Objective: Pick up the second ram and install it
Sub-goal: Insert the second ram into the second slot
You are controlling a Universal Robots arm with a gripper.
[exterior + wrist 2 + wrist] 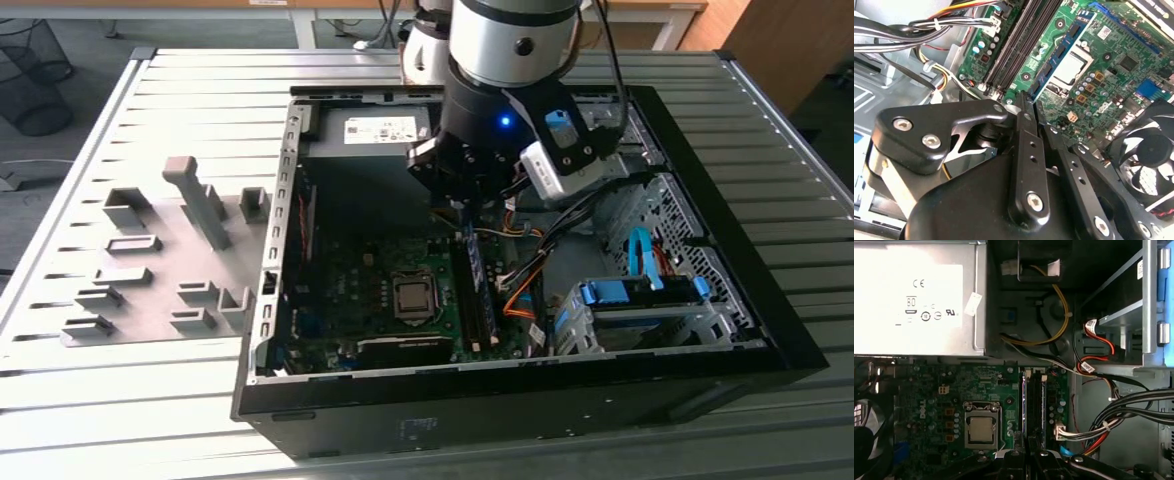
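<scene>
Centrally on the slatted metal table (174, 400) lies an open black computer case (747, 330), and the robot arm (514, 40) reaches down into it from above. To the exterior view's left of the case sits a grey fixture plate (147, 270) with raised blocks. Inside the case, the silver power supply (914, 295) fills one end, with the green motherboard (929, 390) beside it, its bare processor (980, 429) near the middle and a black fan (1149, 165) at one edge. Blue drive-bay latches (641, 292) sit toward the exterior view's right, past a bundle of coloured cables (527, 290).

The gripper (461, 205) hangs just over the black memory slots (1035, 405). Its fingers (1026, 150) are drawn close together on the second ram (1063, 50), a thin blue-green stick with dark chips that juts from the fingertips out over the motherboard, beside the slots; whether its edge already touches a slot I cannot tell.
</scene>
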